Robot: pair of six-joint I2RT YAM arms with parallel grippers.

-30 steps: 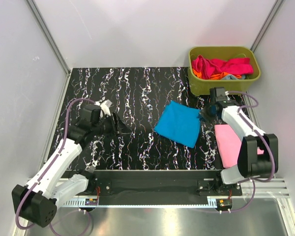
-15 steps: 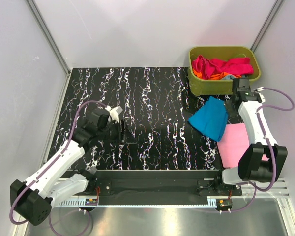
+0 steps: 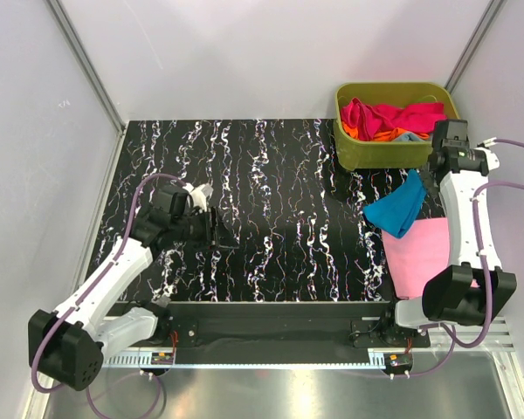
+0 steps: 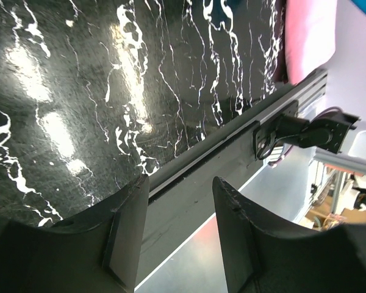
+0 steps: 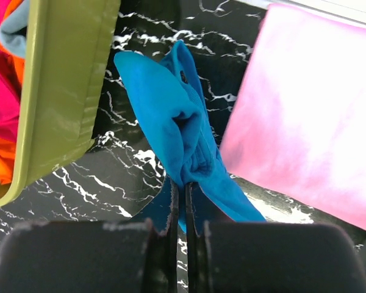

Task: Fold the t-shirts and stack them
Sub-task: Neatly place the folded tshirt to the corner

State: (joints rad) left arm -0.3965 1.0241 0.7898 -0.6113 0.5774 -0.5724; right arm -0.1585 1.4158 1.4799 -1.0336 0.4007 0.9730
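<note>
Carrying blue shirt (image 3: 400,208) from mid-frame to right edge, beside pink shirt (image 3: 419,257) | right tool (image 5: 181,186) pinching it | left tool (image 4: 180,189) parted, empty | stacking likely next.

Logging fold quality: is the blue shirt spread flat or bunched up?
Bunched up: the blue shirt hangs crumpled from the shut right gripper, not lying flat.

Overhead view, two close wrist views; shared table (image 3: 262,175)

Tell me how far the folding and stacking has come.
Done: one pink shirt lies folded flat at the right edge of the table. In hand: the right hand pinches the blue shirt, hanging beside it. Left: more shirts wait in the green tub.
</note>
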